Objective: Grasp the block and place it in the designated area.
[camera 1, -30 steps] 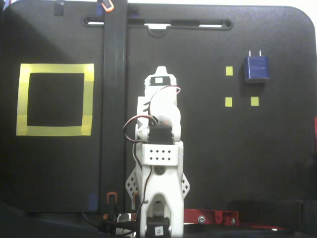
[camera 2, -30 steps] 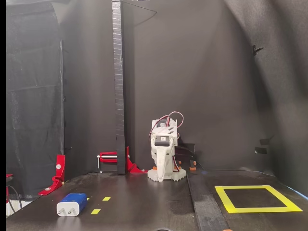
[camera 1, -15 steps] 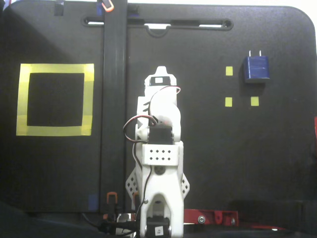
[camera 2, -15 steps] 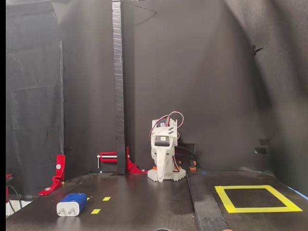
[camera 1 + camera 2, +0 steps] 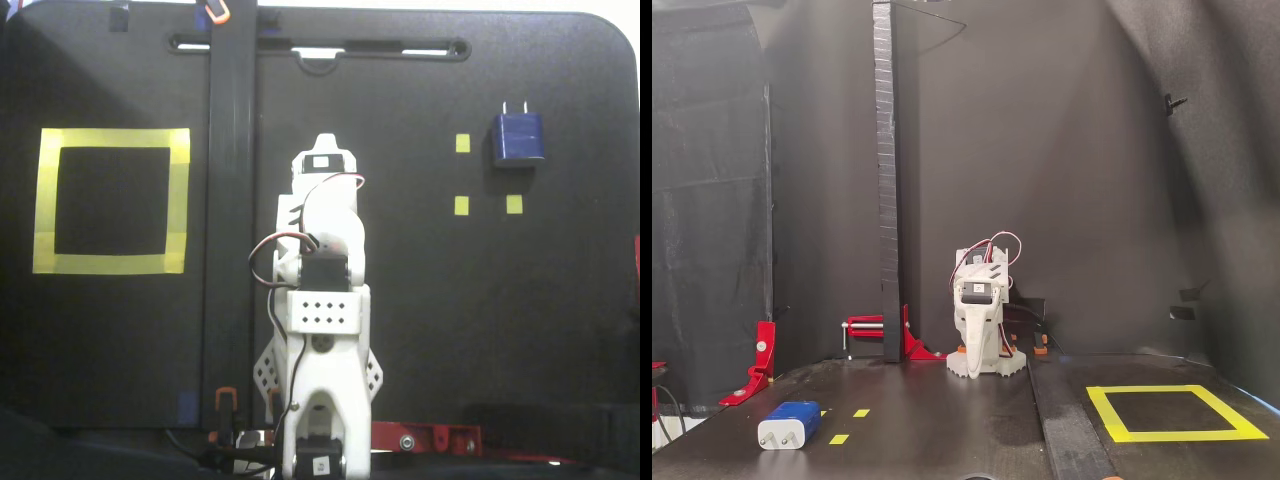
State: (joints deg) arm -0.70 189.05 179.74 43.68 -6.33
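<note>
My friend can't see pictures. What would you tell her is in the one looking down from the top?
A white robot arm sits folded in the middle of a black table. A dark-blue block lies far right among three small yellow markers, and a big yellow tape square is on the left.

Red clamps (image 5: pixel 760 362) (table edge), black post (image 5: pixel 886 170)

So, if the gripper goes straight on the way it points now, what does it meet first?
Probably the table out in front: the folded gripper seems to point forward and down, though depth is unclear.
</note>
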